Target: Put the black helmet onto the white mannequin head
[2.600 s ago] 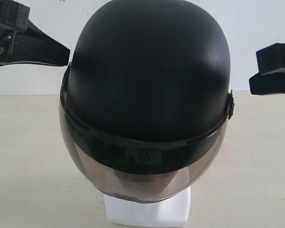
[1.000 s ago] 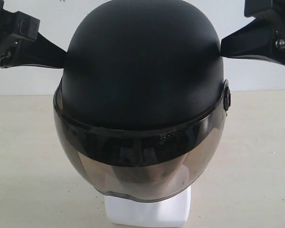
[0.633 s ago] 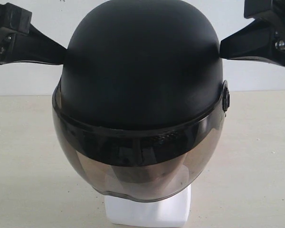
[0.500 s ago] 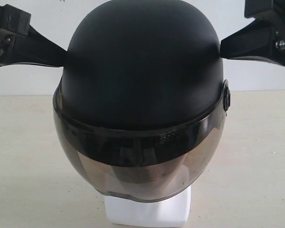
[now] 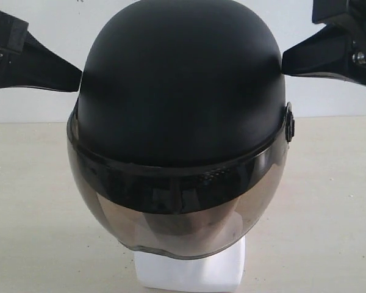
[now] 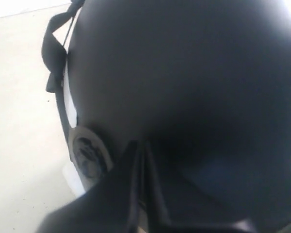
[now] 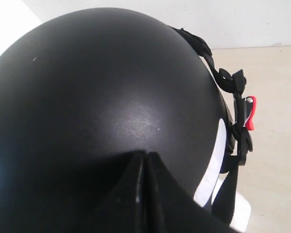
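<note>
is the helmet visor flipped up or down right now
Down. The smoky visor of the black helmet covers the face of the white mannequin head.

Bright even light; black helmet point(image 6: 184, 73) blurred in left wrist view.

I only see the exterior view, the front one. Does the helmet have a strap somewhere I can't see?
Observer: Yes. The right wrist view shows a black strap with a small red buckle hanging beside the black helmet.
Operator: Are the claws pinched shut?
Observer: The right claw is shut, its tips right at the shell.
Operator: And the other?
Observer: The left claw is shut too, near the helmet's round side disc.
</note>
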You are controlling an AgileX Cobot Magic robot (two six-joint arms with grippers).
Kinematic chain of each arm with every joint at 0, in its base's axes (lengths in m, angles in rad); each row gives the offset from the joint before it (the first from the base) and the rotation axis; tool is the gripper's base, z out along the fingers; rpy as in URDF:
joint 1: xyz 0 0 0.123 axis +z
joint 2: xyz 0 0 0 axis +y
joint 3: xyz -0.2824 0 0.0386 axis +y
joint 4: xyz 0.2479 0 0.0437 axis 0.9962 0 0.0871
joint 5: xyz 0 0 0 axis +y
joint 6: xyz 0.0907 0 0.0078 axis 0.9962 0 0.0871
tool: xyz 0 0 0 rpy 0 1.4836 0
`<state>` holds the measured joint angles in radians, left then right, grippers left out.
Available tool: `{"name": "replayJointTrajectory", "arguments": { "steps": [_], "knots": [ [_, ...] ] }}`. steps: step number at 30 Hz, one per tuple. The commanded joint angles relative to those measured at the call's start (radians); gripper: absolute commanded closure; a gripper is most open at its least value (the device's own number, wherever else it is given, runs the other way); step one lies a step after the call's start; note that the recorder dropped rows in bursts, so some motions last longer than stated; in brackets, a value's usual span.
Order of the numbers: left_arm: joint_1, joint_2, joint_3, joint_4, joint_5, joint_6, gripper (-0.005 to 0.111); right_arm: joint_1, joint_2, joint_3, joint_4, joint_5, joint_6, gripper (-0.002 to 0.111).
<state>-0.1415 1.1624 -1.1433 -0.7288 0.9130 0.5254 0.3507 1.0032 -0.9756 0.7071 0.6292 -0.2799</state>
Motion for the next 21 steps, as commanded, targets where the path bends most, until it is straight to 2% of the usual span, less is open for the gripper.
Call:
{"name": "replayJointTrajectory", "arguments": {
  "steps": [1, 7, 14, 17, 21],
  "knots": [
    [-0.008, -0.049, 0.003, 0.036, 0.007, -0.004, 0.102, 0.008, -0.02, -0.003, -0.016, 0.017, -0.008, 0.109],
    [-0.008, -0.065, 0.003, 0.068, 0.016, -0.039, 0.102, 0.008, -0.075, -0.003, -0.07, 0.018, 0.04, 0.109],
    [-0.008, -0.078, 0.003, 0.064, 0.039, -0.062, 0.102, 0.008, -0.135, -0.003, -0.22, 0.062, 0.168, 0.109],
    [-0.008, -0.077, 0.003, 0.054, 0.036, -0.062, 0.102, 0.008, -0.133, -0.001, -0.219, 0.121, 0.169, 0.109],
    [-0.008, -0.073, 0.003, 0.054, 0.036, -0.062, 0.102, 0.008, -0.132, 0.042, -0.205, 0.114, 0.169, 0.109]
  ]
}}
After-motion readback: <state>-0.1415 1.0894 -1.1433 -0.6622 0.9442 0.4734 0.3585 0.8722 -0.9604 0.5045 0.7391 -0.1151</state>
